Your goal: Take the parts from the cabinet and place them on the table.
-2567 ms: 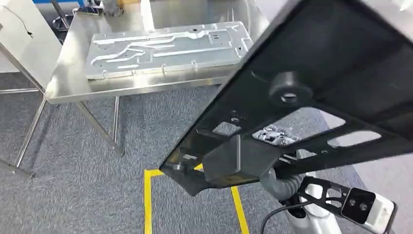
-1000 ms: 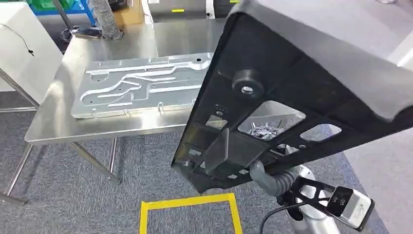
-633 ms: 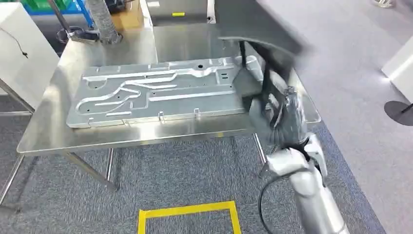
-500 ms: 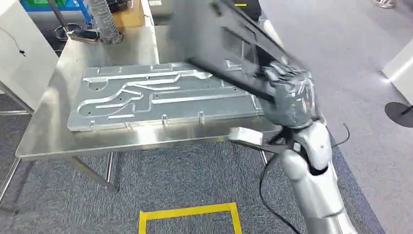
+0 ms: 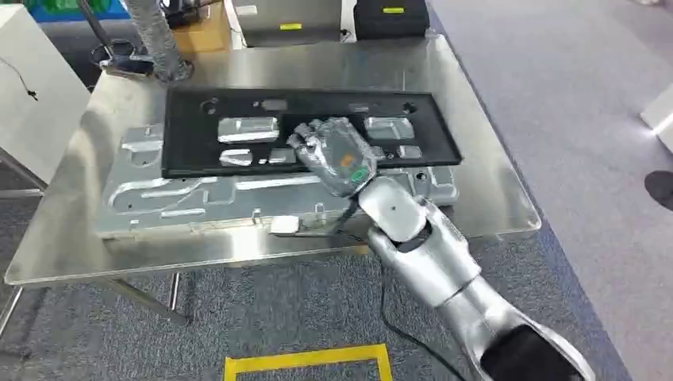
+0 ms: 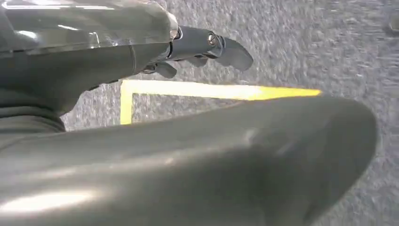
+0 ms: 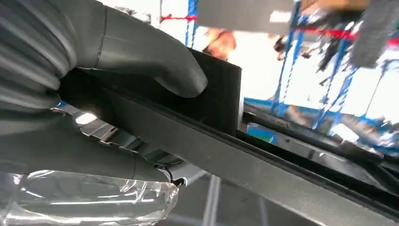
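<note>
A long black plastic panel (image 5: 190, 135) with several cut-outs is held above a ribbed silver metal plate (image 5: 174, 194), which rests on the steel table (image 5: 484, 167). My right hand (image 5: 333, 151) reaches over the plate and grips the panel's near edge around its middle. The right wrist view shows the thumb (image 7: 155, 61) pressed on the panel (image 7: 221, 94), with the other fingers under the edge. My left hand (image 6: 117, 56) hangs over the grey carpet beside the yellow tape (image 6: 211, 92), fingers stretched out and holding nothing.
At the table's far edge stand a grey ribbed hose (image 5: 151, 40), a cardboard box (image 5: 194, 32), a grey device (image 5: 286, 20) and a dark box (image 5: 390, 16). A white cabinet (image 5: 32, 87) stands to the left. Yellow floor tape (image 5: 309, 361) marks the carpet near my feet.
The black panel, held up tilted close in front of the camera, has swung over the table and is now held above the silver plate, my right hand still on it. The view also shifted.
</note>
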Controlling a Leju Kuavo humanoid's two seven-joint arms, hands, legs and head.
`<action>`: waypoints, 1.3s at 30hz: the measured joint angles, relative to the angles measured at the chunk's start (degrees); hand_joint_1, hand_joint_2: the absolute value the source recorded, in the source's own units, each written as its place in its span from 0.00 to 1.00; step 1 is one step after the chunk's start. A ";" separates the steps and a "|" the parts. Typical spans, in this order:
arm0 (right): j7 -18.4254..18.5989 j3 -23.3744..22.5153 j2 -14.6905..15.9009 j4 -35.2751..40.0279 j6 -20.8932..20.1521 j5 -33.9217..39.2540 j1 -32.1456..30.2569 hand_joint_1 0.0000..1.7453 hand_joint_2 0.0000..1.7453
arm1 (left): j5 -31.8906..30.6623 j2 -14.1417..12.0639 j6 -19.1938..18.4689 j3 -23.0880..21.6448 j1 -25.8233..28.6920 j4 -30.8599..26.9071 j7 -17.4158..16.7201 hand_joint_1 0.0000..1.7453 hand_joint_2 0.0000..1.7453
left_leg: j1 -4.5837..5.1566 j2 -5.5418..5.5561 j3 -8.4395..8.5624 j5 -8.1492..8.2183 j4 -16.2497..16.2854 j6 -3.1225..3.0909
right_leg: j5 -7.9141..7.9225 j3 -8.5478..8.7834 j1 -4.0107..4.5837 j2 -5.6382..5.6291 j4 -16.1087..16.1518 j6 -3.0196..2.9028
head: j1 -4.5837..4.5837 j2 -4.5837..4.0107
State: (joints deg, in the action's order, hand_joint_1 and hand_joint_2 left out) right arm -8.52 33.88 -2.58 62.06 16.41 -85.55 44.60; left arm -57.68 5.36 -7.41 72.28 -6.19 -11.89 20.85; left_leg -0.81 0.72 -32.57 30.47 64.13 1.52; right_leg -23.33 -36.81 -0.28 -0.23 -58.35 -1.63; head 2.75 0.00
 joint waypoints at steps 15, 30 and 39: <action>1.31 5.46 -4.50 -26.45 1.72 5.51 4.92 1.00 1.00 | 0.07 -0.39 -0.61 0.24 0.70 0.00 1.01 0.00 0.00 | -0.29 -0.35 -4.46 -7.51 -5.42 -1.98 | -6.01 1.64 0.12 -0.04 -3.78 2.53 | 0.00 -0.02; 4.11 4.43 -1.77 -37.32 3.80 5.22 6.49 1.00 1.00 | -0.44 -0.92 -0.83 0.17 0.32 0.02 1.66 0.00 0.00 | 0.70 -0.47 -3.08 -5.05 -4.67 -0.68 | -0.43 2.17 0.27 0.09 1.69 0.29 | 0.00 0.00; 0.09 4.19 0.88 -40.54 8.74 3.63 6.20 0.00 0.00 | -0.94 -1.64 2.62 0.07 0.16 0.02 3.87 0.00 1.00 | -0.42 -0.49 -2.99 -6.10 -4.77 0.30 | -1.75 2.34 -0.02 -0.01 0.33 1.10 | 0.00 0.00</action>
State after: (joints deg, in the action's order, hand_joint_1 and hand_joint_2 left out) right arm -8.44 38.07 -1.70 21.53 25.16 -81.92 50.80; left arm -58.62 3.72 -4.78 72.35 -6.02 -11.87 24.72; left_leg -1.23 0.24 -35.57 24.37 59.37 1.82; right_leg -25.08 -34.47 -0.30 -0.24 -58.02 -0.53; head 2.75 0.00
